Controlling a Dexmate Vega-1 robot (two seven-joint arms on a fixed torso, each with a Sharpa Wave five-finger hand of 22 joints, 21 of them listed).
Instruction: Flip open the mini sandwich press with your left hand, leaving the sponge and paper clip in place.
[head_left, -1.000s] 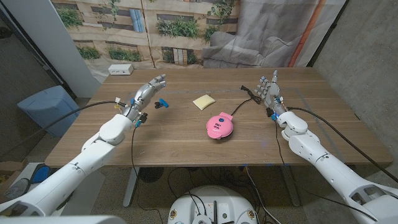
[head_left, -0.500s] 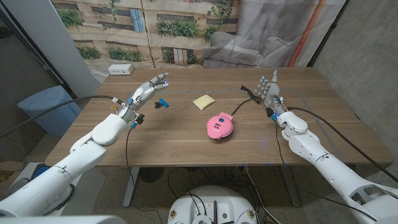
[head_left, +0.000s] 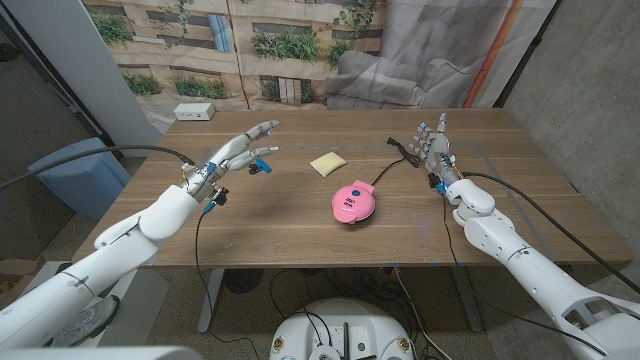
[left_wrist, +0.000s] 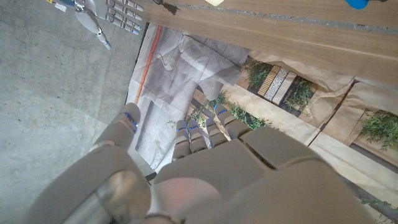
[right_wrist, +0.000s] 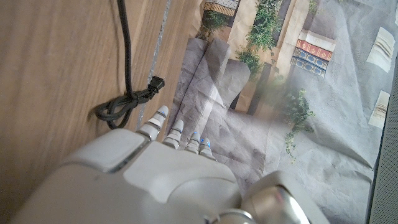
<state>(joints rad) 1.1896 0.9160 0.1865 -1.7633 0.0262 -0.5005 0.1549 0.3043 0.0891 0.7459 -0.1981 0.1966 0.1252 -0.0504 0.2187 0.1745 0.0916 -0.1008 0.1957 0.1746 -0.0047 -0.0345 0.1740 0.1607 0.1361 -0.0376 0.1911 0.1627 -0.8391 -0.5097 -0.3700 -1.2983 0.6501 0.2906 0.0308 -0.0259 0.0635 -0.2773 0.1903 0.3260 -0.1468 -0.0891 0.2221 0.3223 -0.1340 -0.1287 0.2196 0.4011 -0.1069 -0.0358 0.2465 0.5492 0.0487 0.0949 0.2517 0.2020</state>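
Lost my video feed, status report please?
Left hand open, raised near blue paper clip. Right hand open, idle. Pink sandwich press shut, untouched. Yellow sponge beyond it; nothing blocking.

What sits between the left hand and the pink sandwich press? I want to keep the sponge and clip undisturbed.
Nothing visible blocks a direct path. The left hand is raised near the blue paper clip, which lies just beneath its fingertips. The yellow sponge lies beyond the line to the sandwich press, so a low sweep risks the clip most.
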